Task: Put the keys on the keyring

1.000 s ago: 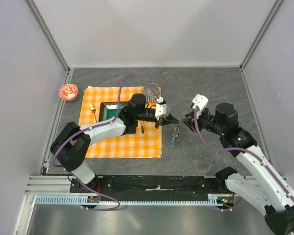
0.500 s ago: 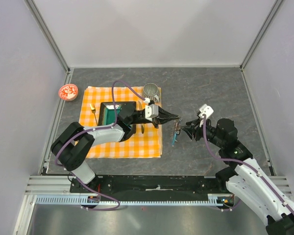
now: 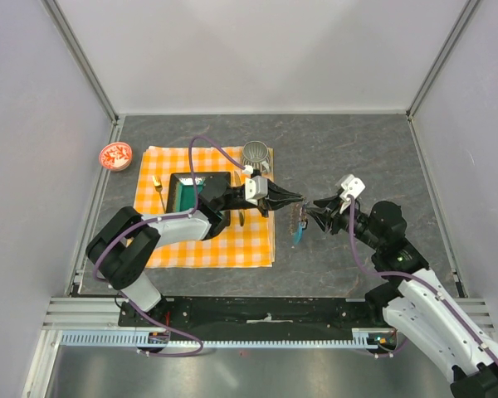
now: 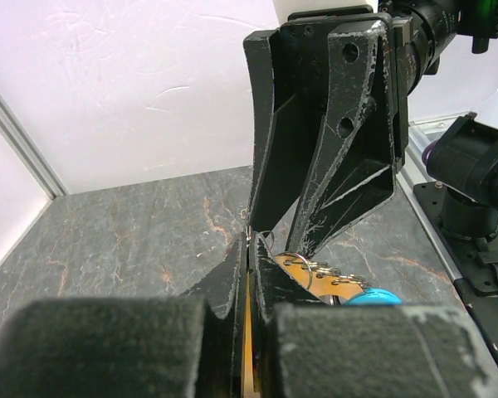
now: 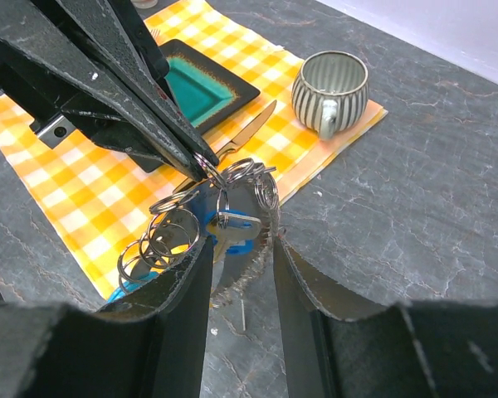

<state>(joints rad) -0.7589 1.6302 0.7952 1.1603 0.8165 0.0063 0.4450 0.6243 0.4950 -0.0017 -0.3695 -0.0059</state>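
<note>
Keyring (image 5: 232, 176) is a messy bunch of thin silver split rings with a fuzzy dark chain dangling off it. Some blue-headed keys (image 5: 232, 225) are tangled in the middle. It sits just off the right edge of the orange checked cloth (image 3: 207, 249), over the grey surface (image 3: 357, 149).

Reaching out from over the cloth, the left gripper (image 5: 202, 160) has its tips pinched tight on one ring. Opposite it, the right gripper (image 5: 241, 242) has its fingers apart with the bunch between them, and I can't tell if either pad touches it.

From the top camera the whole bunch is a tiny blur and only the cyan tag (image 3: 295, 240) stands out. The left wrist camera sees its own fingers along the bottom and the right gripper large above them, with a few rings and a cyan blob peeking past. How many keys there are, no idea.
</note>
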